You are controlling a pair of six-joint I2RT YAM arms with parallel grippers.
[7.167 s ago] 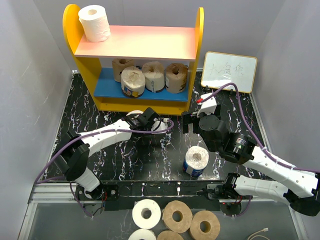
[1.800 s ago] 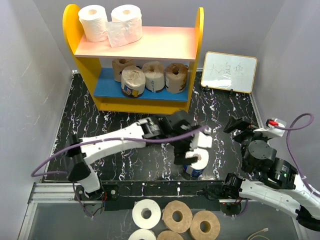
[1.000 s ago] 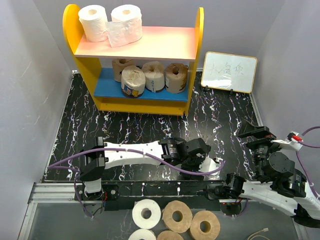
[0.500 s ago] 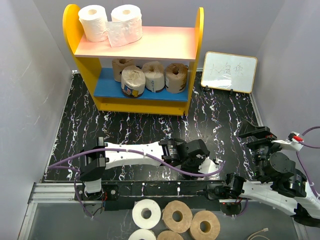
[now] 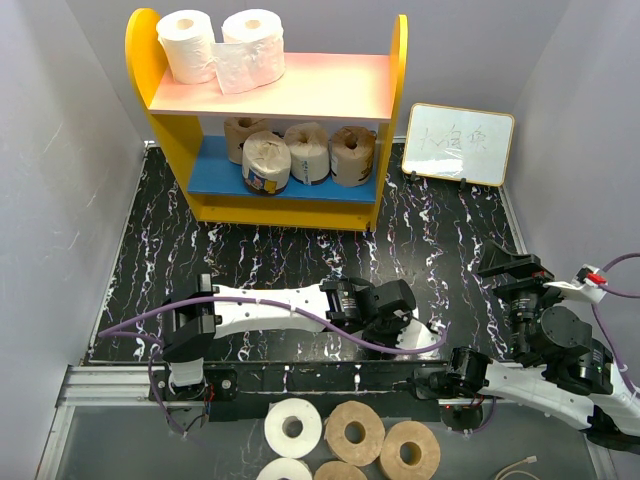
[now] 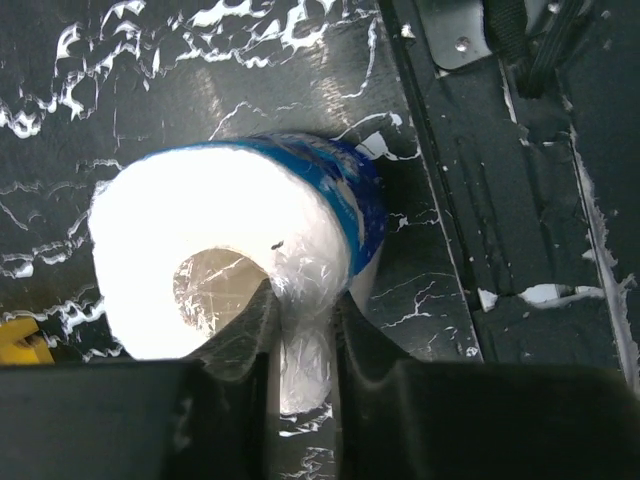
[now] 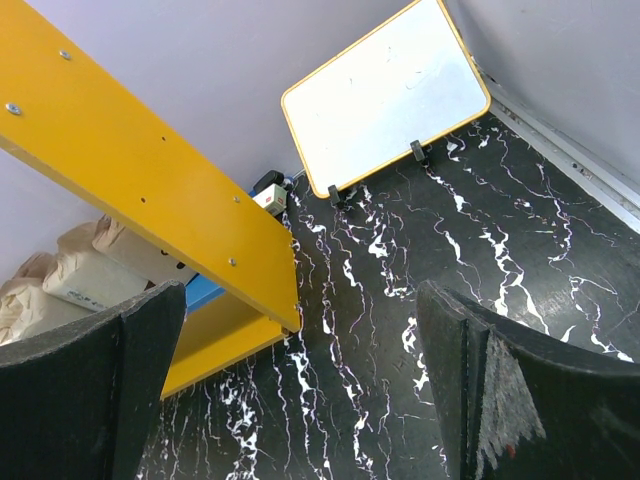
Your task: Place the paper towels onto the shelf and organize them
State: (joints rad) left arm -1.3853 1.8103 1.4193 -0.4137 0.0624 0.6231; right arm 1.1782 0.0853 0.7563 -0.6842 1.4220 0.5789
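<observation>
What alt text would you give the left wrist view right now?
The left gripper pinches the clear plastic wrap at the end of a blue-wrapped paper towel roll. The roll sits on the black marbled table.

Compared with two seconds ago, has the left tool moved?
Yes: in the top view the left tool sits lower, farther from the shelf, gripping the blue roll.

Yellow sides, pink top, blue lower board on the shelf (image 5: 395, 70). White rolls (image 5: 188, 45) above, tan rolls (image 5: 306, 152) below, one blue-wrapped roll (image 6: 200, 215). Black table (image 5: 250, 255) veined white.
</observation>
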